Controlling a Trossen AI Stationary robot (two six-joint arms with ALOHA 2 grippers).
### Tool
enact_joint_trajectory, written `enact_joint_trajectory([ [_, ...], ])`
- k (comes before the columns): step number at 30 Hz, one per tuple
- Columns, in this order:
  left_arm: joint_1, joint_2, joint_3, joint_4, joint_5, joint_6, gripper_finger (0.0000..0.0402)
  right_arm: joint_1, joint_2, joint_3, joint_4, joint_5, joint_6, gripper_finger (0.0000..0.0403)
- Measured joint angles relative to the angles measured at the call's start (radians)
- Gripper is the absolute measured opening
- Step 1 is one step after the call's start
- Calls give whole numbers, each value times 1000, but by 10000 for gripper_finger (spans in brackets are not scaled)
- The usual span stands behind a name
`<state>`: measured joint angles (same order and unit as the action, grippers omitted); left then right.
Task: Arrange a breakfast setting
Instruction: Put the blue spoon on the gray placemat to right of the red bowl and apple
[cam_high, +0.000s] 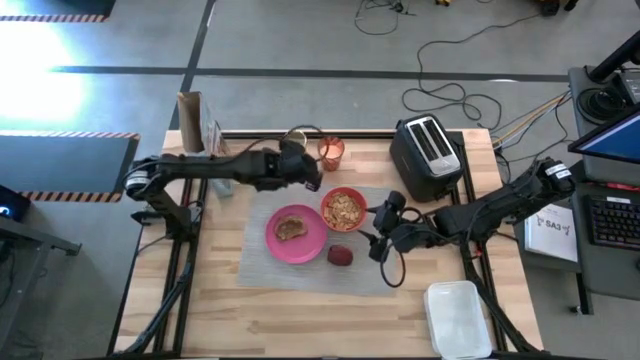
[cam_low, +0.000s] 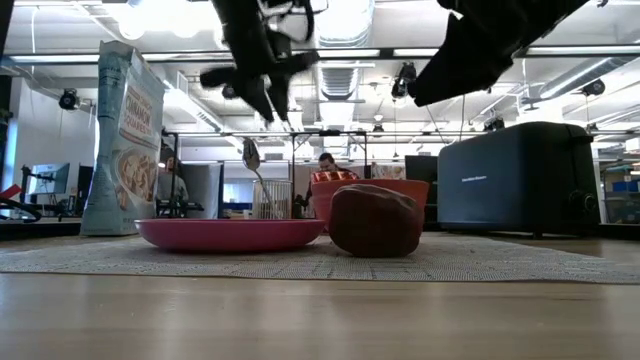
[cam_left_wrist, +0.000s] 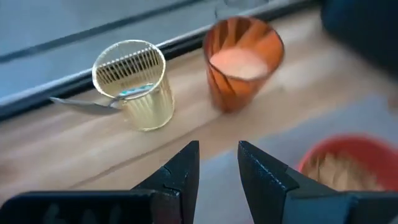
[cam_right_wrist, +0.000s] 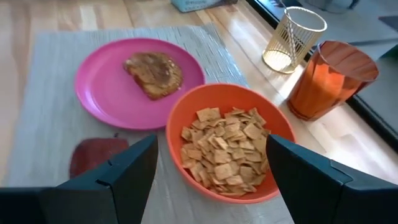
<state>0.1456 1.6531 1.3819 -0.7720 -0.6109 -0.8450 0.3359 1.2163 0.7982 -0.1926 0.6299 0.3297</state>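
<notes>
A dark red patty (cam_low: 374, 221) lies nearest my low camera, on the grey placemat (cam_high: 262, 262) just beside the one pink plate (cam_high: 296, 240) that carries the one toast slice (cam_high: 291, 227). My right pincer (cam_high: 381, 236), spread wide and empty, hangs beside the single cereal-filled red bowl (cam_right_wrist: 226, 142). My left pincer (cam_left_wrist: 217, 167), parted and gripping nothing, faces one glass of orange drink (cam_left_wrist: 242, 61) and a wire cup (cam_left_wrist: 135, 84), spoon (cam_left_wrist: 87, 106) leaning against it; I judge the spoon comes next.

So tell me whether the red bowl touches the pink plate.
Cannot tell. In the right wrist view the red bowl rim overlaps the pink plate edge, hiding any gap.
</notes>
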Motion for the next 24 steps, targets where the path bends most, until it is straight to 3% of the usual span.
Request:
enact_joint_trajectory([
  [3, 8, 3, 154, -253, 45, 117, 94, -6, 0, 0, -15, 1, -39, 288],
  [7, 28, 19, 351, -516, 77, 450, 94, -11, 0, 0, -22, 1, -69, 288],
  [11, 73, 19, 470, -600, 265, 846, 94, -14, 0, 0, -48, 1, -69, 288],
  [13, 97, 20, 492, -593, 323, 1002, 94, -14, 1, 0, -53, 1, -69, 288],
  [16, 136, 20, 491, -594, 331, 1231, 94, -14, 1, 0, -70, 1, -48, 288],
  [20, 197, 21, 429, -604, 331, 1506, 94, -14, 1, 0, -88, 1, -42, 288],
  [24, 263, 21, 347, -582, 331, 1683, 94, -14, 1, 0, -97, 1, -45, 288],
])
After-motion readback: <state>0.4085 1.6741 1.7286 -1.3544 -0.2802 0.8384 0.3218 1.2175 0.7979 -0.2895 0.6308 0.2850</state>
